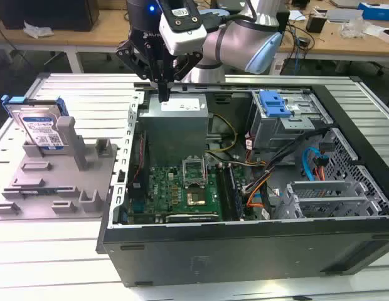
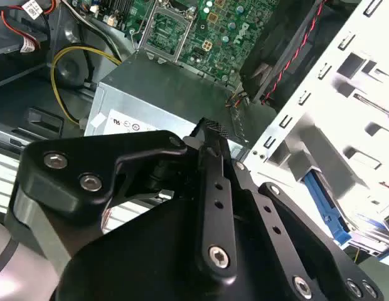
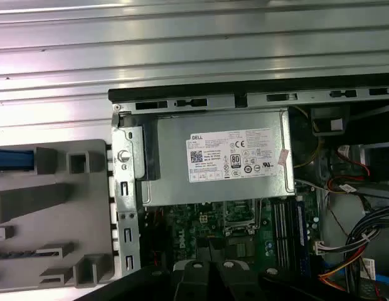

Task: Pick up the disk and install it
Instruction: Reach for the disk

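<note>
Table (image 1: 56,251): slatted, carries everything.

Case (image 1: 245,251): lies on its side with the panel off, probably so the inside can be reached from above.

Power supply (image 1: 175,125): grey box at the case's far wall, directly under me; its sticker faces up in the first wrist view.

Rack (image 1: 88,182): grey, just beside the case on the exterior view's left.

Disk (image 1: 39,128): stands on edge in the rack's far slot, blue bracket up, likely posed for a top grab. Not yet picked up.

My gripper (image 1: 163,93): jaws clenched together on nothing, above the supply's rear edge, well apart from the disk.
</note>
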`<state>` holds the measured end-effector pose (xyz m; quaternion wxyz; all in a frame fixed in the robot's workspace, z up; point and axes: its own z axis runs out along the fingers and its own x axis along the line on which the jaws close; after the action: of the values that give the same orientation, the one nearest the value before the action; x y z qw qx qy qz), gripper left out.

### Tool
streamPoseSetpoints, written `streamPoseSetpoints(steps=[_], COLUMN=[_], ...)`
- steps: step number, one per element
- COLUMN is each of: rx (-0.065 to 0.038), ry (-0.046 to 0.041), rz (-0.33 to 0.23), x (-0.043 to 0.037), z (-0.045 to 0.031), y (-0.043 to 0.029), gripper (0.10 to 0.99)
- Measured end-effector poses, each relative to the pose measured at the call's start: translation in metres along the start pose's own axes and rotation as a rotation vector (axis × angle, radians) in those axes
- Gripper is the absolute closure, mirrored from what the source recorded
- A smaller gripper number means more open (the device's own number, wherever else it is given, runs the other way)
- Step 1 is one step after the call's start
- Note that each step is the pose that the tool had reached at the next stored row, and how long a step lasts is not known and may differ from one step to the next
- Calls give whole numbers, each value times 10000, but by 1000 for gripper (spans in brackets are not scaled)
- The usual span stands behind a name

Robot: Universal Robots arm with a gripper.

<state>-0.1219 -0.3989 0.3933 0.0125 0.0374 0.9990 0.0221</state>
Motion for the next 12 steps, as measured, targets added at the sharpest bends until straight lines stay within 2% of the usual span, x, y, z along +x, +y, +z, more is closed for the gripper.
streamPoseSetpoints(steps=[7,8,10,12], rx=[0,0,0,0], ry=[0,-1,0,-1], rz=[-1,1,-1,1], x=[1,62,128,292], z=[0,2,5,15], y=[0,21,48,120], gripper=[980,980,980,980])
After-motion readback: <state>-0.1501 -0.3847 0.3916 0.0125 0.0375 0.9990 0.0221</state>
